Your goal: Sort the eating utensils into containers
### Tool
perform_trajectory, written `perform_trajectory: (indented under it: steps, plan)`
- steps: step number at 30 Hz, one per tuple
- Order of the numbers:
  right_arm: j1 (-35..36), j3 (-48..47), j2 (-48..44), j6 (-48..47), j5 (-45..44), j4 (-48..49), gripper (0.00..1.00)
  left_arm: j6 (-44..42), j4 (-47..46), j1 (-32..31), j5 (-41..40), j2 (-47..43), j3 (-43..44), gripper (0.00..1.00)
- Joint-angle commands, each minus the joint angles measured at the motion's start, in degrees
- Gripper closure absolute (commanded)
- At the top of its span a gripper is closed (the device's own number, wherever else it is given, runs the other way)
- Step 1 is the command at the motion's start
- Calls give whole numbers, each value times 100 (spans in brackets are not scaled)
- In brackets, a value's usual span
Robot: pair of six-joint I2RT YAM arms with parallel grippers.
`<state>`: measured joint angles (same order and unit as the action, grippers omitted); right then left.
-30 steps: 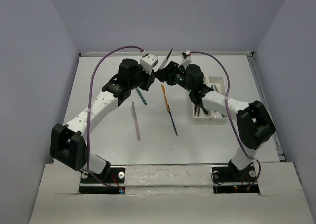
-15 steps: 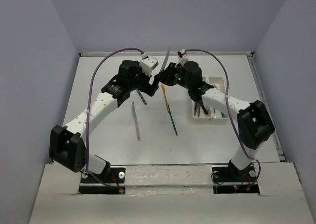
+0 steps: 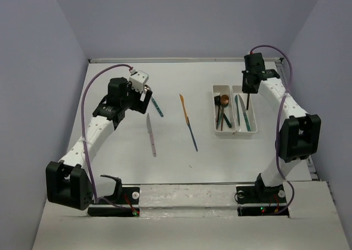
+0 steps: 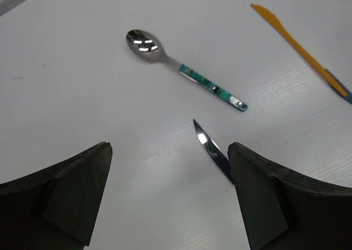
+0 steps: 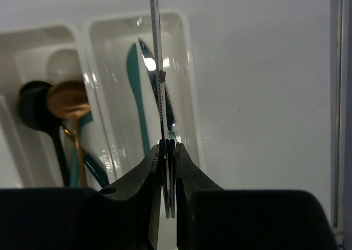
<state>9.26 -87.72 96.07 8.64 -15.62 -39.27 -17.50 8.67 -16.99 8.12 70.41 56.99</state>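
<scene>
Four utensils lie loose on the table point(image 3: 121, 156): a teal-handled spoon point(image 4: 181, 68), an orange knife point(image 4: 297, 43), a blue utensil touching its end and a pink-handled knife point(image 3: 151, 134), all well apart from the two joined white trays. The step in hand looks like a drop-off. The right gripper point(image 5: 168, 151) has its jaws clenched on one end of a slim held knife point(image 5: 156, 52), seen edge-on and hanging steeply above the knife tray point(image 5: 179, 46). That is the outer tray, where a teal knife point(image 5: 137, 96) and a silver-bladed knife point(image 5: 148, 61) already lie. The spoon tray point(image 5: 22, 57) beside it holds a black spoon point(image 5: 30, 98) and a copper spoon point(image 5: 67, 98). For the next move I would expect the arm to let the held knife go over the tray almost straight away. Dropped as steeply as it hangs, it could tip over the shallow wall. The left gripper point(image 4: 168, 148) hovers over the table with its jaws spread wide and nothing between them. The teal-handled spoon lies just ahead of it, which probably makes that the next pick. That calls for coming down and closing across the narrow handle.
</scene>
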Motion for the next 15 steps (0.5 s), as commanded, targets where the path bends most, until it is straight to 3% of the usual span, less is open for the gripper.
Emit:
perform_trajectory:
  steps: [1,9,12,13,14,15]
  plan:
    - [42,168,482,-276,-863,-1013,100,-201,-84,468,129,-186,-329,1]
    - [-91,343,852,-451,-495,-266,100,-368,-304,882,59,-581,-944,1]
    - [-91,396,913,-486,-495,-266,81,-412,-348,934,-21,-643,-1076,1]
    - [-91,396,931,-487,-469,-274,71,-421,-357,961,-21,-651,-1102,1]
    - [-91,388,922,-478,-382,-335,54,-404,-366,978,-12,-686,-1155,1]
    - [-91,370,896,-460,-346,-353,50,-412,-374,1040,-12,-713,-1173,1]
